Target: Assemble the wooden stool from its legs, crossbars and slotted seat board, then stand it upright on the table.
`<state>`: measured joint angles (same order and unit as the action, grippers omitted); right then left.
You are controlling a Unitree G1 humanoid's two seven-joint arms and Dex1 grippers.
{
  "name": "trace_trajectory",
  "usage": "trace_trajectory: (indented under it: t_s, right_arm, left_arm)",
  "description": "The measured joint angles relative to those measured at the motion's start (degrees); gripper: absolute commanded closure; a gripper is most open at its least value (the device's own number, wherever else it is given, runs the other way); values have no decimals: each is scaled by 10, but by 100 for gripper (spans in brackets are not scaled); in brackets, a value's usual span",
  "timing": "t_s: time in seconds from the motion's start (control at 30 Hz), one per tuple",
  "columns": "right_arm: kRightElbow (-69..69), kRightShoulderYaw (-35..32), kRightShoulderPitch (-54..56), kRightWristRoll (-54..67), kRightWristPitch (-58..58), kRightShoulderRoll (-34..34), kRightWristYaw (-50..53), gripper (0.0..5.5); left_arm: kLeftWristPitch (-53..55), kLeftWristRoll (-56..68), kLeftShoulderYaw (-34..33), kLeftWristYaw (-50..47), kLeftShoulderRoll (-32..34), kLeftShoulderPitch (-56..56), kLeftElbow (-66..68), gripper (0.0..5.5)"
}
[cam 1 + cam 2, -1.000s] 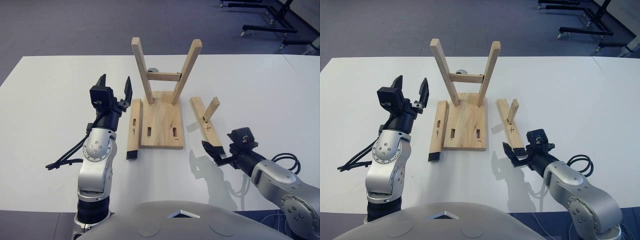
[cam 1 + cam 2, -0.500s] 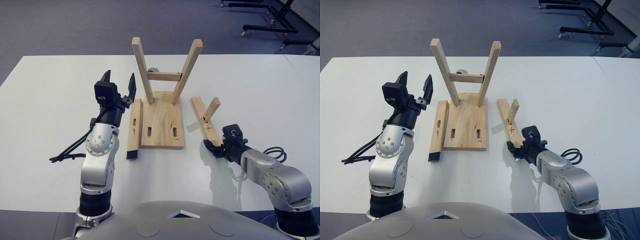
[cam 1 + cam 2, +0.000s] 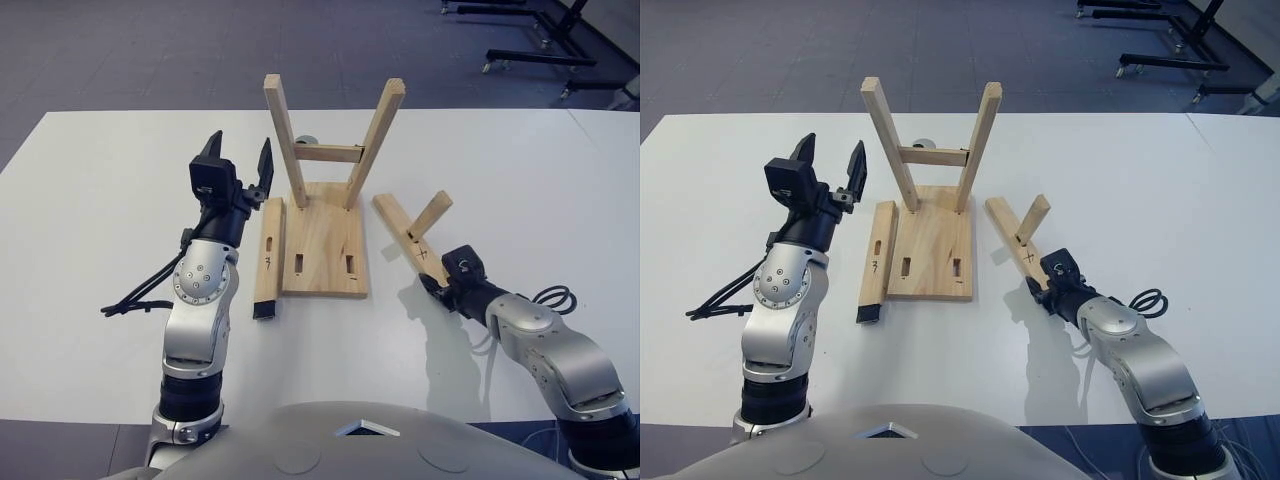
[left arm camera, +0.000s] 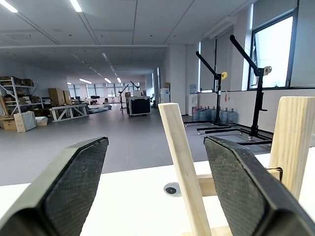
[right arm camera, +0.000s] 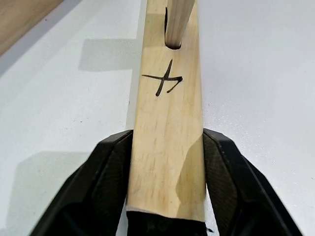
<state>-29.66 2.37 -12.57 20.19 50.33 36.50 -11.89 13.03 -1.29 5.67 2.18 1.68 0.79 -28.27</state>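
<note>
Two legs (image 3: 282, 140) joined by a crossbar (image 3: 328, 153) stand at the far end of the seat board (image 3: 325, 240), flat on the desk (image 3: 100, 200). A loose leg (image 3: 267, 255) lies just left of the board, with the left jaws part open high above the desk. The right jaws are clenched on the near end of the right leg (image 3: 403, 230), so the next move is likely to lift it, tip it up and push it into a near slot (image 3: 299, 262).
</note>
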Motion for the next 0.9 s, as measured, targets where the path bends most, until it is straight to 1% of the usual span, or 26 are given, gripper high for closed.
trace_trajectory:
  t_s: [0.07,0.2,0.23,0.27,0.37,0.4,0.43,0.53,0.67,0.73,0.8,0.9]
  right_arm:
    - [40,-15,1,-1,-41,-4,-18,337]
    - [149,-54,-8,-12,-170,-13,-64,339]
    - [197,-85,-11,-3,-213,-17,-94,339]
    - [219,-101,-13,12,-230,-21,-114,339]
    - [263,-143,-28,65,-268,-35,-196,344]
    - [266,-154,-42,93,-280,-36,-243,344]
    - [265,-156,-52,110,-280,-38,-273,344]
    - [238,-161,-49,149,-273,-45,-314,344]
    - [219,-170,0,171,-265,-49,-317,344]
    - [218,-180,6,177,-262,-48,-320,344]
    - [205,-194,6,211,-247,-49,-336,344]
    - [196,-234,12,274,-223,-48,-351,344]
  left_arm:
    - [-13,3,-6,0,0,5,8,194]
    - [-34,26,-13,11,-2,16,17,194]
    - [-34,45,-20,22,-3,19,19,194]
    - [-35,56,-23,25,-3,21,19,194]
    - [-41,110,-38,58,-1,24,19,194]
    - [-41,135,-42,79,3,27,18,194]
    - [-41,152,-43,93,7,30,18,194]
    - [-40,204,-43,137,14,33,18,194]
    - [-40,232,-53,159,25,33,30,194]
    - [-40,236,-58,164,29,33,36,194]
    - [-39,256,-63,175,31,33,38,194]
    - [-30,295,-73,193,36,33,38,194]
